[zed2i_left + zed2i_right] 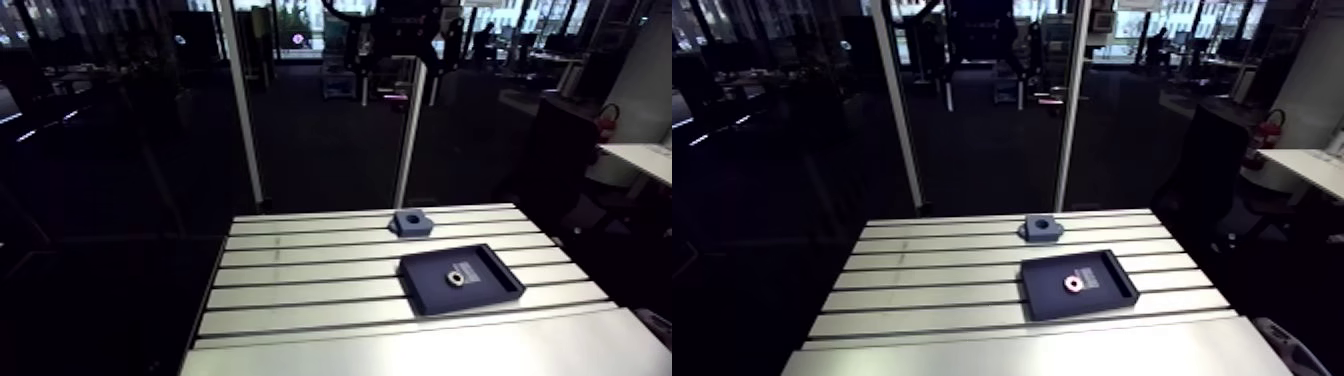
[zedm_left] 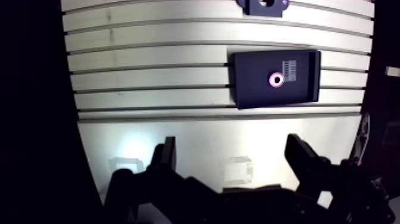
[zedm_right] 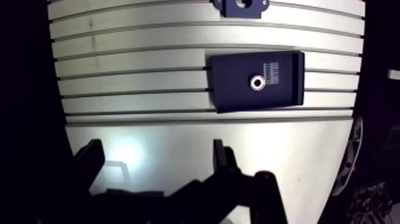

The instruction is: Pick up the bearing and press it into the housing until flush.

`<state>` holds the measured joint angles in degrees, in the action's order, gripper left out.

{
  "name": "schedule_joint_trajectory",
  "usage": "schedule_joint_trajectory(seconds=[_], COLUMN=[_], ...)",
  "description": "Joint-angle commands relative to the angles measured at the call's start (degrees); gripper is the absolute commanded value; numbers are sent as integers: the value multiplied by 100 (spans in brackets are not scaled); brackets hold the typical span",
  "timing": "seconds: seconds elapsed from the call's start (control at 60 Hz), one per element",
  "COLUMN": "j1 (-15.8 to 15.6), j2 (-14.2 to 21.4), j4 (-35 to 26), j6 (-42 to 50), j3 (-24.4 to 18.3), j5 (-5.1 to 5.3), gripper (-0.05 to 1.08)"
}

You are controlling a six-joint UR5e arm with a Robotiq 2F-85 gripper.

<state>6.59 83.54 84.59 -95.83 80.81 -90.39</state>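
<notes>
1. The bearing (image 2: 276, 79), a small ring, lies flat near the middle of a shallow dark tray (image 2: 244, 95), just beside a pale striped label (image 2: 289, 68) on the tray floor. Nothing touches it.
2. The housing (image 2: 262, 5), a small dark-blue block with its round bore facing up, sits on the table beyond the tray, near it but apart.
3. The gripper (image 2: 232, 143) hangs high over the near, smooth part of the table, well short of the tray. Its two fingers (image 2: 167, 156) are spread wide with nothing between them.
4. I read the step in hand as the approach to the pick, with nothing of the task done yet. To do it well, travel forward until the ring sits centred between the fingers, then come straight down with the fingertips inside the tray's raised rim. The ring is low and thin, so take it level across its outer edge. A tilted bearing would likely jam at the bore.
5. The slotted aluminium table (image 1: 300, 290) is flat and pale, with long grooves running across it. The tray spans several of them and looks steady.
6. Room to work looks generous. Only the tray and the housing show on the table, and both look open to a descent from above.
</notes>
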Motion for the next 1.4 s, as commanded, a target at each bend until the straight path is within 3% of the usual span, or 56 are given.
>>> schedule_joint_trajectory(seconds=[0.017, 0.283, 0.483, 0.633, 0.733, 1.117, 1.2, 1.283, 1.4], j1=[-9, 91, 667, 830, 1046, 1415, 1531, 1622, 1809], j2=[-17, -59, -71, -71, -62, -80, -96, -160, -238], j4=[9, 48, 669, 980, 1249, 2327, 2542, 2833, 3120], j6=[-43, -309, -704, -921, -1136, -1730, -1824, -1987, -2040], j3=[8, 160, 663, 955, 1245, 2111, 2244, 2369, 2542], j5=[-18, -18, -302, -317, -291, -257, -183, 0, 25], gripper=[1, 1, 1, 1, 1, 1, 1, 1, 1])
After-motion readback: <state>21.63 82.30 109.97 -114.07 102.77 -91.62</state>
